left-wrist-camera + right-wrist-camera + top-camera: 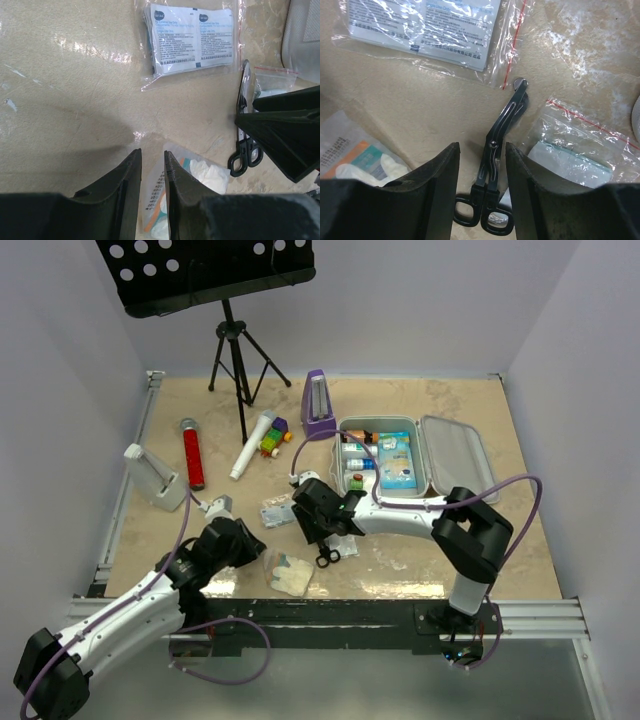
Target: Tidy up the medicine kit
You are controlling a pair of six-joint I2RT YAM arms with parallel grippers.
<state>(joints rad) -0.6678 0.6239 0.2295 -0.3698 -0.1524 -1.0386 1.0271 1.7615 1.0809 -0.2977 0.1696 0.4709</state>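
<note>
The medicine kit point(455, 455) is lying open, a stiff, light shell probably best taken by its lid rim. Just left of it the right gripper point(481, 147) is straddling black scissors point(490, 167), jaws apart; farther left, the left gripper point(152, 152) is hovering narrowly parted, empty.

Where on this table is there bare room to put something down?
Bare tabletop lies in front of the open white hinged medicine case, and behind the red cylinder. Crowded around the black scissors and clear plastic packets.
</note>
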